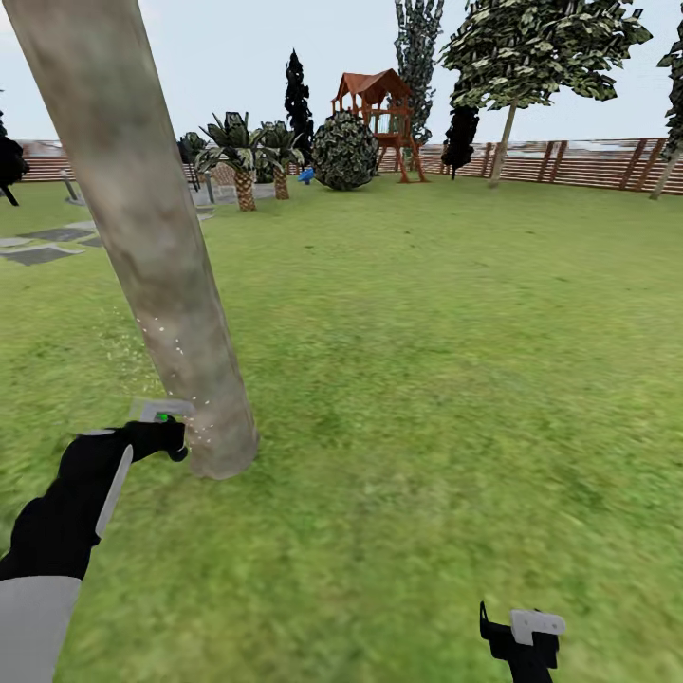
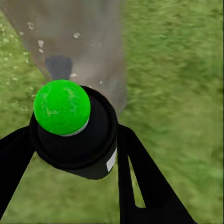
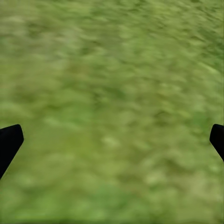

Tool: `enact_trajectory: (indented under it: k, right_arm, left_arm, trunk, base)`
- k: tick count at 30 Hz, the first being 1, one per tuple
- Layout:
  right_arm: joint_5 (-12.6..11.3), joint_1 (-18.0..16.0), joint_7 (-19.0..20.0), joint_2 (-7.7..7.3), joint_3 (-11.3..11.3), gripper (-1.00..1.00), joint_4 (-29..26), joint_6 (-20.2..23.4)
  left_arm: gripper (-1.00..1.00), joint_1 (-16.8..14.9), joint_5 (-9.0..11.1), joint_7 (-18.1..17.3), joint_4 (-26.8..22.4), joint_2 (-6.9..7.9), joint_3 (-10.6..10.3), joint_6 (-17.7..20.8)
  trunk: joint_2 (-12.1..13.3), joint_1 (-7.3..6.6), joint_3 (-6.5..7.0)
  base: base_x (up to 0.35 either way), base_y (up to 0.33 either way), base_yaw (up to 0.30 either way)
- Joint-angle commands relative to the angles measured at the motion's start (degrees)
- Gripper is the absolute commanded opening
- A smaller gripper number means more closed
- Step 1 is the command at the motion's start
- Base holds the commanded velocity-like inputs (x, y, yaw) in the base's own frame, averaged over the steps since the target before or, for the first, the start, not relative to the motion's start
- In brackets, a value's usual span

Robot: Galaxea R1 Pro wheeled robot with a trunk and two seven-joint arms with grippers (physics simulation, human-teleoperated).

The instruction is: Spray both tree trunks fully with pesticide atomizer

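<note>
Our right gripper [image 3: 112, 140] hangs low over the lawn [image 1: 455, 379], fingers spread wide, holding nothing. Our left gripper [image 2: 74, 140] clamps the sprayer [image 2: 70, 126], its green top just beside the foot of the near tree trunk [image 1: 152, 237], flecked with white droplets. Far off, another tree [image 1: 531, 47] stands before the fence [image 1: 588, 163].

I've got the thick, smooth grey-tan tree trunk [image 1: 142, 237] at my near left, rising from the wide green lawn [image 1: 427, 379]. My left gripper [image 1: 171, 438], clamped round the black, green-capped pesticide atomizer [image 2: 74, 128], sits just beside the trunk's base — my right gripper [image 1: 522, 637] hangs low, well apart, over grass. Far behind: wooden play tower [image 1: 379, 119] before the brown slatted fence [image 1: 579, 163].
</note>
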Motion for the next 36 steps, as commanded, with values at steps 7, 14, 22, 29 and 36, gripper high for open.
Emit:
enact_trajectory:
  k: [7,14,22,29,36]
  right_arm:
    - [0.0,0.0,0.0,0.0,0.01,1.0,0.0,-0.02]
    - [0.0,0.0,0.0,0.0,-0.01,1.0,0.0,-0.03]
    - [0.0,0.0,0.0,0.0,0.0,1.0,0.0,0.05]
    - [0.0,0.0,0.0,0.0,0.01,1.0,0.0,0.06]
    - [0.0,0.0,0.0,0.0,-0.01,1.0,0.0,0.06]
  left_arm:
    - [-1.0,-0.29,-1.29,0.38,6.18,0.64,1.35,-0.35]
    - [-1.0,-0.11,-0.99,0.03,8.65,2.37,2.6,-2.71]
    - [-1.0,-0.89,-0.84,0.13,4.92,2.7,3.28,-2.27]
    - [-1.0,-0.68,-0.69,0.04,-0.46,3.15,7.57,0.64]
    - [-1.0,-0.18,-1.15,0.15,-0.78,2.45,5.04,0.03]
  trunk:
    - [0.0,0.0,0.0]
    - [0.0,0.0,0.0]
    - [0.0,0.0,0.0]
    - [0.0,0.0,0.0]
    - [0.0,0.0,0.0]
  base:
    - [0.0,0.0,0.0]
    - [0.143,0.0,0.0]
    - [0.222,0.0,0.0]
    - [0.003,0.0,0.0]
    - [0.0,-0.121,0.0]
